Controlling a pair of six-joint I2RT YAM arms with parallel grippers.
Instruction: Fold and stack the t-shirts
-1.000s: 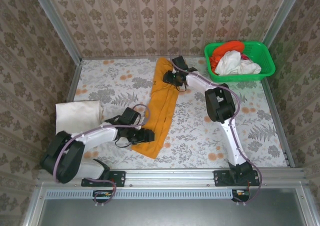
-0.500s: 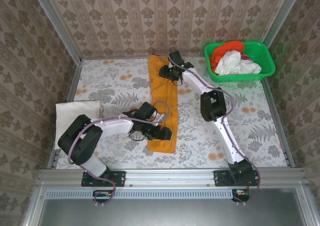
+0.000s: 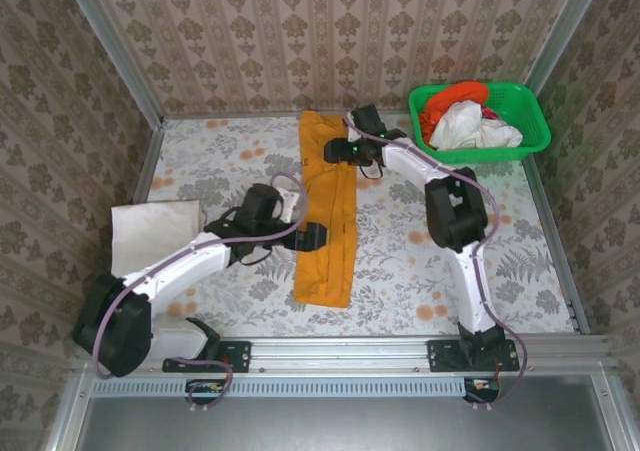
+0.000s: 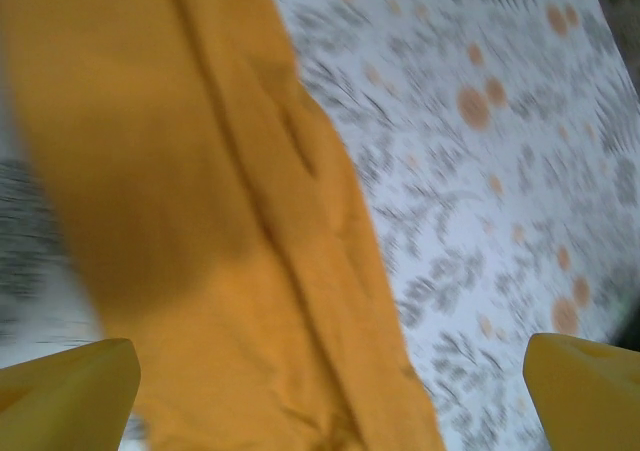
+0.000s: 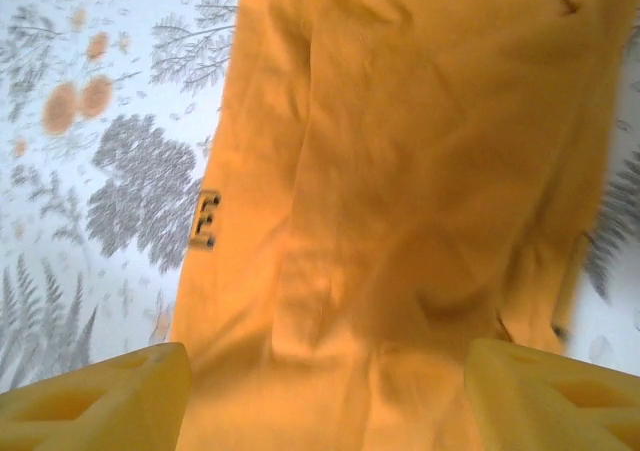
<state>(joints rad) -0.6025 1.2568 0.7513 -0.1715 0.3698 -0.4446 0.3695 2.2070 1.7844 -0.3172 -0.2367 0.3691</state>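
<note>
The orange shirt [image 3: 328, 221] lies on the patterned surface [image 3: 420, 251], folded into a long narrow strip. It runs from the far edge, near the back wall, down the middle to a point close to the arms' bases. Its far end is about as wide as its near end, and the strip runs almost straight as it comes nearer.

The left pincer [image 3: 312, 236] sits at the strip's left edge, about two thirds of the way down its length, with the arm reaching in from the left. In the left wrist view its yellow fingers [image 4: 70, 391] stand wide apart at the two bottom corners. Nothing is between them, and the blurred orange cloth and the floral surface lie below.

The right pincer [image 3: 337, 152] is over the far part of the strip, with the arm coming in from the right. In the right wrist view its fingers [image 5: 100, 401] are also spread, one at each bottom corner, and grip nothing. The cloth beneath shows soft creases and a lengthwise fold line. A small label [image 5: 205, 219] sits at the cloth's left edge.

A pale shirt [image 3: 155, 229], folded into a rough square, rests near the left wall, well apart from the orange one. A green basket [image 3: 487, 154] stands in the far right corner. It holds a red shirt [image 3: 455, 96] towards the back and a crumpled white shirt [image 3: 470, 126] in front of it.
</note>
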